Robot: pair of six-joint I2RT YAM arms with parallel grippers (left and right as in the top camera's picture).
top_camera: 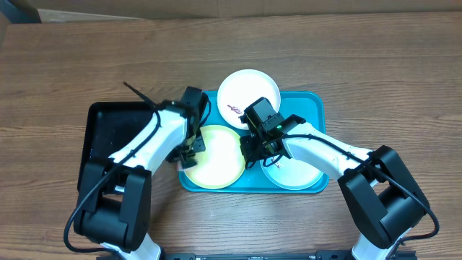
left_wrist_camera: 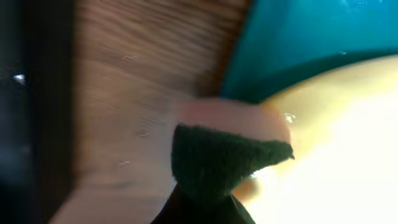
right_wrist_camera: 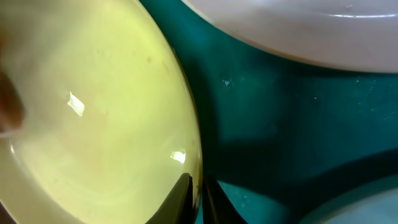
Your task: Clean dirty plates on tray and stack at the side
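Observation:
The turquoise tray (top_camera: 314, 105) holds three plates: white (top_camera: 249, 90) at the back, yellow-green (top_camera: 213, 155) front left, pale mint (top_camera: 296, 175) front right. My right gripper (top_camera: 249, 150) is shut on the right rim of the yellow-green plate; in the right wrist view its fingers (right_wrist_camera: 200, 199) pinch that rim (right_wrist_camera: 93, 112). My left gripper (top_camera: 189, 150) is at the plate's left edge, shut on a pink sponge with a dark green pad (left_wrist_camera: 217, 162) that rests against the plate (left_wrist_camera: 348, 137). Dark-red smears show on the white plate.
A black rectangular tray (top_camera: 108, 137) lies left of the turquoise tray, close to my left arm. The wooden table (top_camera: 375, 50) surrounds both. In the right wrist view the white plate (right_wrist_camera: 298, 25) and the mint plate's rim (right_wrist_camera: 373, 208) border bare tray floor (right_wrist_camera: 280, 137).

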